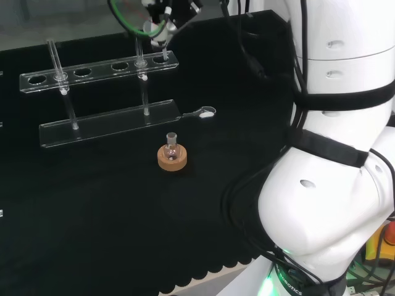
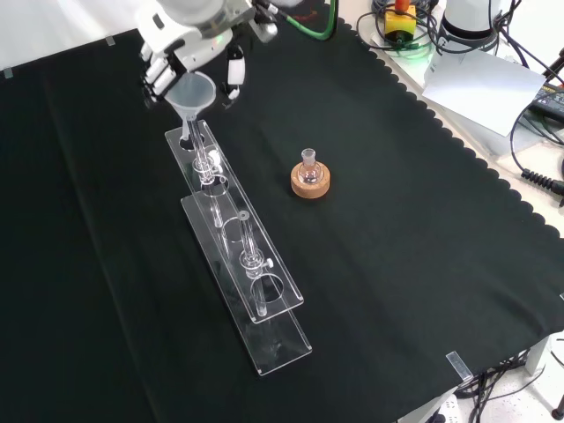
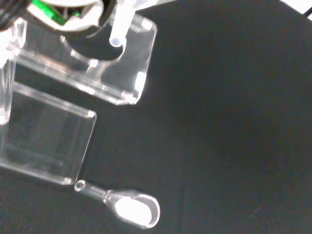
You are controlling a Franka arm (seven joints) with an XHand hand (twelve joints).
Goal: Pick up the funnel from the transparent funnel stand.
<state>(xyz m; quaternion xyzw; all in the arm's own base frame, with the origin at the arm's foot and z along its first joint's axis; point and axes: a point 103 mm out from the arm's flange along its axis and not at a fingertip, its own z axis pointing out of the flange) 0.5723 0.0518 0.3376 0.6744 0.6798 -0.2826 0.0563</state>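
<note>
Black cloth runs wide and bare on my front view, right of the transparent funnel stand (image 2: 236,256) out to the scalloped edge. At the stand's far end the hand (image 2: 181,44) has its fingers curled round the funnel (image 2: 193,95), whose stem tip hangs just above the end hole. A flask on a cork ring (image 2: 310,181) stands well apart. My wrist view adds a small clear funnel-like piece lying by the stand's base.

A lab: clear funnel stand (image 2: 238,238), small flask (image 2: 309,167) on cork ring (image 2: 310,185), black-clothed bench (image 2: 397,264).
</note>
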